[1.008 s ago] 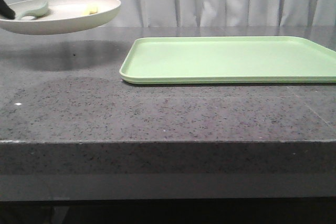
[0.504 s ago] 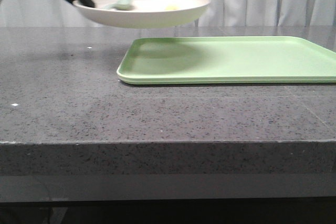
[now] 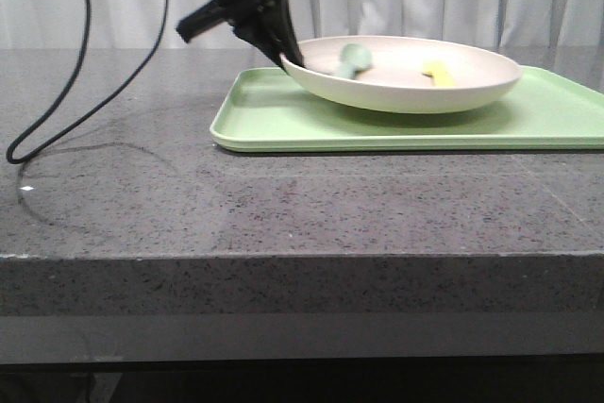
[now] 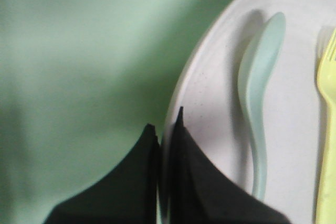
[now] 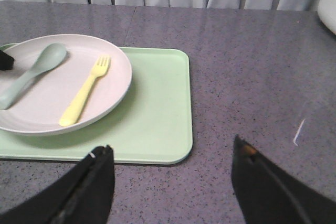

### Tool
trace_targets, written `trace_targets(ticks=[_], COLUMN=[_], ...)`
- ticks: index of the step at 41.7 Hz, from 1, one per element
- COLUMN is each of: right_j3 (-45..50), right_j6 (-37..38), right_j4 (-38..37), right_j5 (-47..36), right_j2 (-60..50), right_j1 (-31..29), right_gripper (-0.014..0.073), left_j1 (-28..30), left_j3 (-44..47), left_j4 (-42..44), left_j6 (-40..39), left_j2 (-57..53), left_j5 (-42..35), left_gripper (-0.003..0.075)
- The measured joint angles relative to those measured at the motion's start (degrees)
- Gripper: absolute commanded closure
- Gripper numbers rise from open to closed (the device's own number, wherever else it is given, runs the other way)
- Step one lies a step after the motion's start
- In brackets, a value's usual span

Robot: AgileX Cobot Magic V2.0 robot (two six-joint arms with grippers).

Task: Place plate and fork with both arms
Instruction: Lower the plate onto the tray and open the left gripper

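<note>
We see the plate (image 3: 406,82) over the light-green tray (image 3: 283,120), which lies on the dark speckled tabletop (image 3: 283,205) toward its far right part. In the front view the plate appears tilted, its right side low against the tray and its left rim raised where the left tool (image 3: 286,52) pinches it. The left wrist view shows that tool's two black fingers (image 4: 184,182) closed narrow on the plate's rim (image 4: 173,114), one on either side of it.

Inside the plate lie the fork (image 5: 86,92) and a grey-green spoon (image 5: 29,72), side by side and apart, the spoon nearer the gripped rim. In the right wrist view the fork's tines point toward the far edge of the tabletop.

Our right tool (image 5: 173,182) is spread wide and holds nothing; it hangs over bare tabletop near the tray's right end, apart from the plate. A black cable (image 3: 75,92) loops down onto the tabletop at the left side.
</note>
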Motion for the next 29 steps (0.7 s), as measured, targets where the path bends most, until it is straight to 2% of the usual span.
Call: trace_targets(ticks=[13,29], right_j3=[0.0,0.0], right_j6=[0.0,0.0], right_j4=[0.0,0.0], right_j5=[0.0,0.0], right_j2=[0.0,0.0], right_j1=[0.0,0.0], right_gripper=[0.0088,0.0088], left_j1=[-3.1,-3.2], left_j3=[-0.3,-0.3], left_j4=[4.1,5.1], left_j6=[-3.8,-4.5], left_j2=[0.7,0.7], left_j5=[-3.0,-0.9], left_gripper=[0.0739,0.0734])
